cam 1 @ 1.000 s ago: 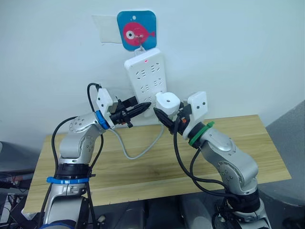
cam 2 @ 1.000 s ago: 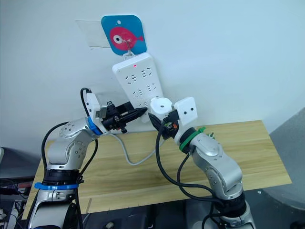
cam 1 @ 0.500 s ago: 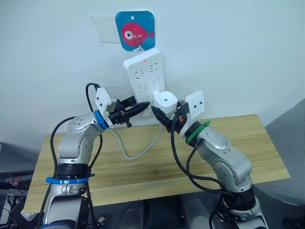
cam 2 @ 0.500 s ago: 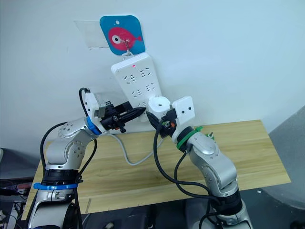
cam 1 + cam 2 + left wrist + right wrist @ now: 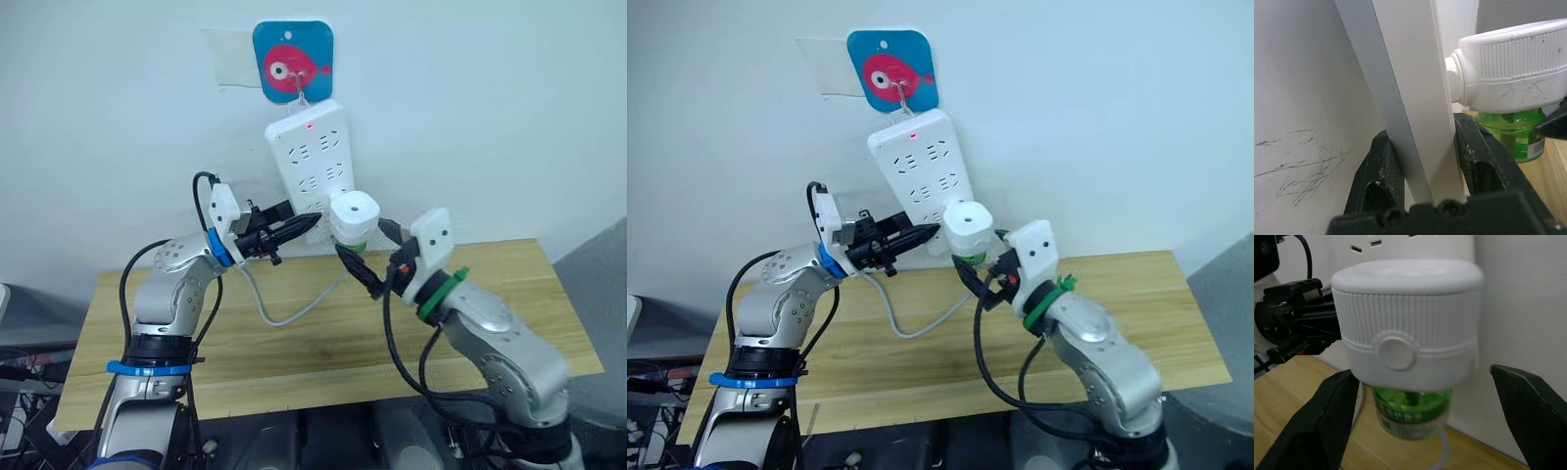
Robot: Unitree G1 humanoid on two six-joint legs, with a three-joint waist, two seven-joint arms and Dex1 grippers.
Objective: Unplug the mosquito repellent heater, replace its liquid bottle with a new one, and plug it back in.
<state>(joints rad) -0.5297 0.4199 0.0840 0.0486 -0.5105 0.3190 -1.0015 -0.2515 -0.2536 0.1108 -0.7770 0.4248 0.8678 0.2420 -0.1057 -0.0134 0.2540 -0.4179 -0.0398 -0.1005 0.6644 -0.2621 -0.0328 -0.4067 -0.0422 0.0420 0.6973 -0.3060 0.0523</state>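
Note:
The white mosquito repellent heater [image 5: 354, 214] sits plugged into the bottom end of the white power strip [image 5: 309, 157] on the wall. Under it hangs a green bottle [image 5: 355, 242] with its neck hidden inside, so I cannot tell if it is the liquid bottle or the new one. My left gripper [image 5: 312, 222] is shut on the strip's lower edge, one finger [image 5: 1376, 161] on each side. My right gripper [image 5: 355, 266] stands open just below and in front of the heater [image 5: 1405, 328], its fingers [image 5: 1533, 416] wide apart and touching nothing.
The strip hangs from a blue fish-print hook plate [image 5: 292, 61]. Its grey cable [image 5: 284, 311] loops down onto the wooden table [image 5: 509, 323] below. The wall is right behind both grippers.
My right gripper has let go of the heater and drawn back down and to the right. The heater now stays in the strip. The left gripper still holds the strip. The camera shifted slightly.

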